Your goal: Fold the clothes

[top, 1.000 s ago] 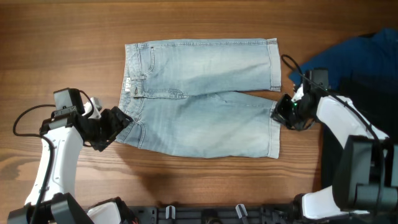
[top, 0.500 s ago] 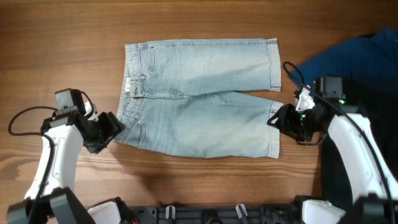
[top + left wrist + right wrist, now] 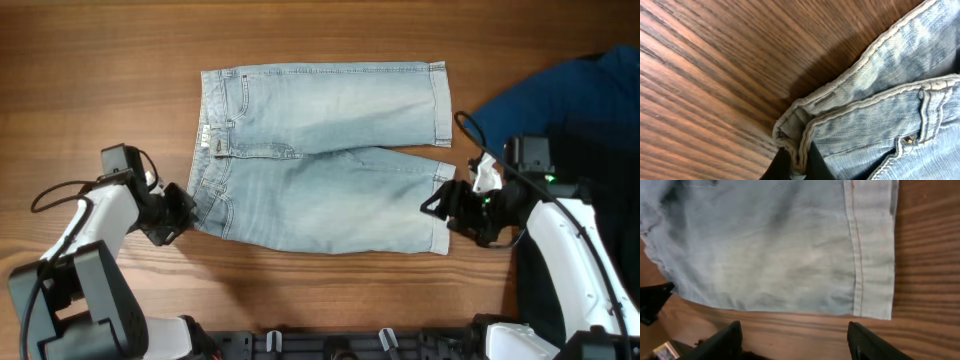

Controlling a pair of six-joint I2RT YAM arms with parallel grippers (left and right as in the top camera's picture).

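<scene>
The clothes, light-blue denim shorts (image 3: pixel 320 160), lie flat on the wooden table with the waistband at the left and both legs pointing right. My left gripper (image 3: pixel 178 212) is at the waistband's lower corner. In the left wrist view this gripper (image 3: pixel 796 166) is shut on the folded waistband edge (image 3: pixel 805 130), which is pinched between the black fingers. My right gripper (image 3: pixel 440 205) stands open at the lower leg's cuff (image 3: pixel 440 225). In the right wrist view its fingers (image 3: pixel 725 341) are spread wide over bare wood, just short of the cuff (image 3: pixel 872 250), holding nothing.
A dark blue garment (image 3: pixel 570 95) lies at the right edge, with a black garment (image 3: pixel 612 185) below it beside the right arm. A black rail (image 3: pixel 330 345) runs along the front edge. Bare wood surrounds the shorts.
My left gripper has lowered onto the waistband corner and shut on it. My right gripper has opened, risen and shifted toward the front at the lower leg's cuff.
</scene>
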